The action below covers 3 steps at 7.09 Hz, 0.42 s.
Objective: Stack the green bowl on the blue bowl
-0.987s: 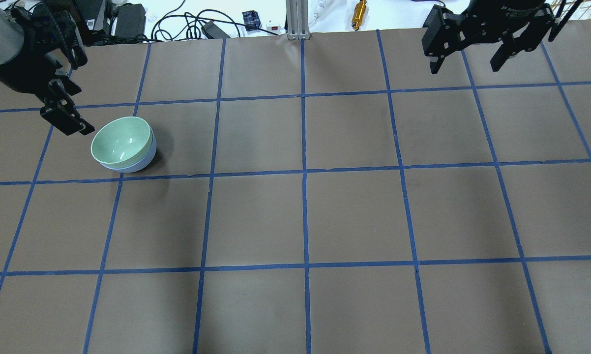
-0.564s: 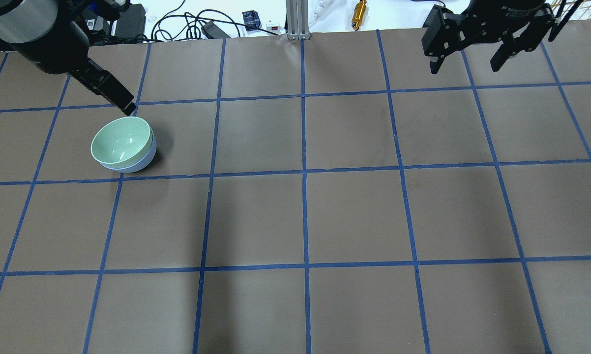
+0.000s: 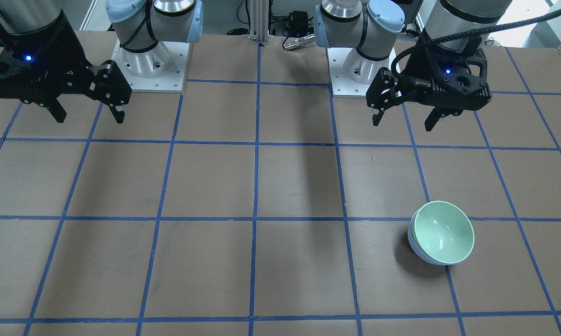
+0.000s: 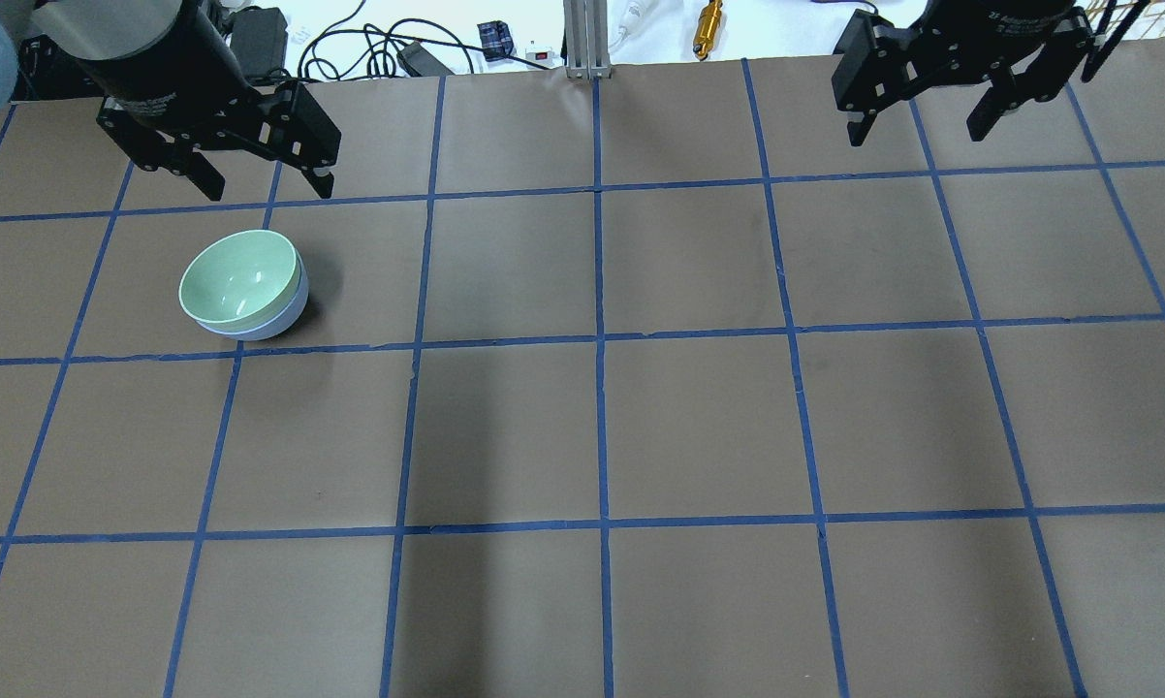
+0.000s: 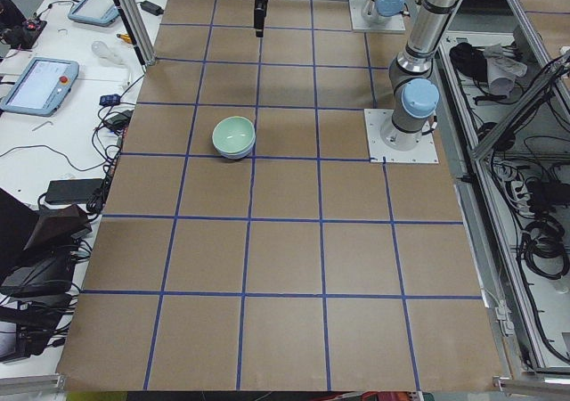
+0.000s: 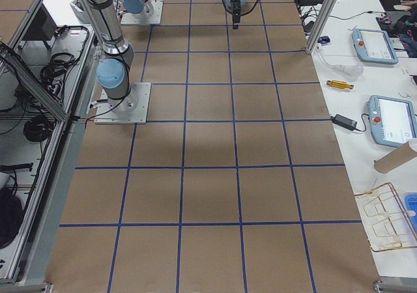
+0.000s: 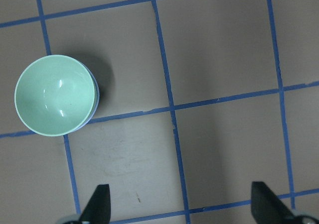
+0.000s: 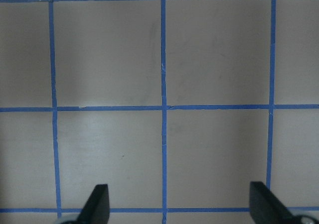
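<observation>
Green bowl (image 4: pixel 241 276) sits nested in blue bowl (image 4: pixel 290 312), just below left gripper (image 4: pixel 267 186) at overhead's upper left; it and right gripper (image 4: pixel 917 134) gape empty.

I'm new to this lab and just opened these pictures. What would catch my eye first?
The pale mint-green glossy bowl sits nested in the pale periwinkle-blue bowl, on the robot's left side of the brown table with its blue tape grid. Both black two-finger grippers hang open and empty above it: the left gripper near the bowls, the right gripper over the opposite side.
</observation>
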Available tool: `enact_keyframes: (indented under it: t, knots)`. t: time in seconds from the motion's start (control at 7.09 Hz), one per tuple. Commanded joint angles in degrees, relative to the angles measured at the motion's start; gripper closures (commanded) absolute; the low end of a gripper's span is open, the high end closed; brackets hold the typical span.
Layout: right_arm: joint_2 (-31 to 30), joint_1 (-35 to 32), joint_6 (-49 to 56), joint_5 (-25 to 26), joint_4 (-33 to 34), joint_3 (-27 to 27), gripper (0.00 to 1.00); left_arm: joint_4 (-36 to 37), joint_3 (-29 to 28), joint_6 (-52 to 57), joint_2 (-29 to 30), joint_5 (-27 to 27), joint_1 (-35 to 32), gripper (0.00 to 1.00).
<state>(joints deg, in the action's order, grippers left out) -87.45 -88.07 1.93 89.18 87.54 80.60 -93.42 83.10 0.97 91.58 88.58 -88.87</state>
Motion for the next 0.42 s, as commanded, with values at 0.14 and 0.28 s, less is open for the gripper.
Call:
enact_keyframes:
  t: [0.14,0.28]
  knots:
    - [0.1,0.0,0.0,0.0,0.0,0.0,0.0,-2.6,-1.2,-3.5,0.4,-0.1,-0.4,0.0]
    - [0.1,0.0,0.0,0.0,0.0,0.0,0.0,-2.6,-1.1,-3.3,0.5,0.0,-0.4,0.0]
